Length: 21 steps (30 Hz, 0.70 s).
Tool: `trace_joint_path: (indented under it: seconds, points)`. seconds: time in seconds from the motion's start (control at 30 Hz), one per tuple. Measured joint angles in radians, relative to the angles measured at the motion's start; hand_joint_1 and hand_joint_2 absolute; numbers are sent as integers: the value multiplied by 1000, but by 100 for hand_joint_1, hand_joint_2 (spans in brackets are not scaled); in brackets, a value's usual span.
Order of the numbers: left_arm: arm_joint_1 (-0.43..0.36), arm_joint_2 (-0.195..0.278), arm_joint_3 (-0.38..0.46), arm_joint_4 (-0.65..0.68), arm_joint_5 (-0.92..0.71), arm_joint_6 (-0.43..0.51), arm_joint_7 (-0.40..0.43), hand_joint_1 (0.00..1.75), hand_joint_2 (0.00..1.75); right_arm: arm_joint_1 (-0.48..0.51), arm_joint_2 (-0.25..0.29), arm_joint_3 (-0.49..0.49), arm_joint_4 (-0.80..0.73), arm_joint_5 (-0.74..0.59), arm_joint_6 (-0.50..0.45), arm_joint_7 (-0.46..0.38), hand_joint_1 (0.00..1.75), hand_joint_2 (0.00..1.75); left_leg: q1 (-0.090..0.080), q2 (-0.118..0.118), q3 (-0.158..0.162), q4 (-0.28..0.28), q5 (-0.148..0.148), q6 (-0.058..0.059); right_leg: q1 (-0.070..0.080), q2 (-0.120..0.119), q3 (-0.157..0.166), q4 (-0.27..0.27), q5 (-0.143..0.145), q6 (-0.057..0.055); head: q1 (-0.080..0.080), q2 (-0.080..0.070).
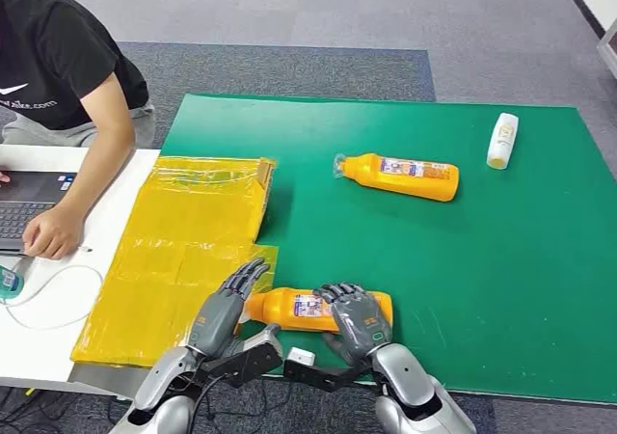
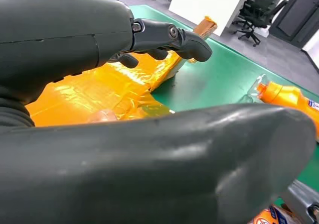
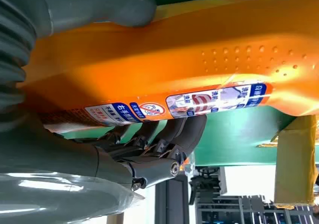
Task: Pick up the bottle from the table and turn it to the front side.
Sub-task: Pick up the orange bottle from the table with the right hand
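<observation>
Grey carpet surrounds a worktop covered by a green mat point(image 1: 451, 289), with a cardboard box covered in yellow tape lying on its left side beside a white desk point(image 1: 43, 318) where a person point(image 1: 66, 77) in a black T-shirt types on a laptop. Near the mat's front edge an orange plastic bottle with a printed label point(image 1: 295, 308) lies on its side, the right hand point(image 1: 360, 320) wrapped around its base end, thumb under and fingers over. At its neck end the left hand point(image 1: 222, 309) rests with fingers extended and apart, holding nothing, while a second orange bottle point(image 1: 400, 176) and a small white bottle point(image 1: 502, 140) lie well apart farther back.
</observation>
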Motion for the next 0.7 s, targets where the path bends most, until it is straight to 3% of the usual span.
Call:
trace_joint_path:
  seconds: [0.03,0.07,0.17,0.2,0.37,0.5,0.53,0.63,0.67,0.7]
  points:
    - [0,0,0,0,0,0,0,0,0,-3,0,1,3,2,0,1,168,175,0,0,0,0,0,0,0,0,0,0,0,0,0,0]
    - [0,0,0,1,0,0,0,0,0,-6,0,2,6,4,0,3,140,175,0,1,0,0,0,0,0,1,0,0,0,0,0,0]
    - [-1,-2,1,2,-1,0,0,0,0,-21,0,12,19,24,5,22,14,175,0,2,1,0,1,-1,0,1,0,0,1,0,0,0]
    - [-1,-3,1,2,-1,0,0,0,0,-25,0,16,24,36,6,35,0,175,0,2,1,0,1,0,0,1,0,0,1,0,0,0]
    - [4,-5,2,2,-2,3,0,0,0,-43,2,31,42,99,48,141,0,175,0,1,0,0,4,1,0,1,1,0,3,2,0,0]
    - [5,-5,4,2,-2,3,0,0,0,-62,6,37,47,110,85,171,0,175,0,1,0,0,4,1,0,1,2,-2,3,3,0,0]
    - [6,-5,4,2,-2,4,0,0,0,-65,7,38,50,109,92,177,23,175,0,1,0,0,4,1,0,1,2,-3,4,2,0,0]
    - [7,-5,4,2,0,7,4,0,0,-77,15,40,63,101,132,204,154,175,0,2,1,0,4,1,0,2,4,-3,5,2,0,0]
    - [8,-5,4,2,1,10,5,0,0,-81,18,42,69,97,146,211,175,175,0,3,2,0,4,1,0,2,4,-4,5,2,0,0]
    - [9,-4,4,2,2,12,6,0,0,-85,21,43,77,93,159,215,175,175,0,3,2,0,4,1,0,2,5,-4,5,2,0,0]
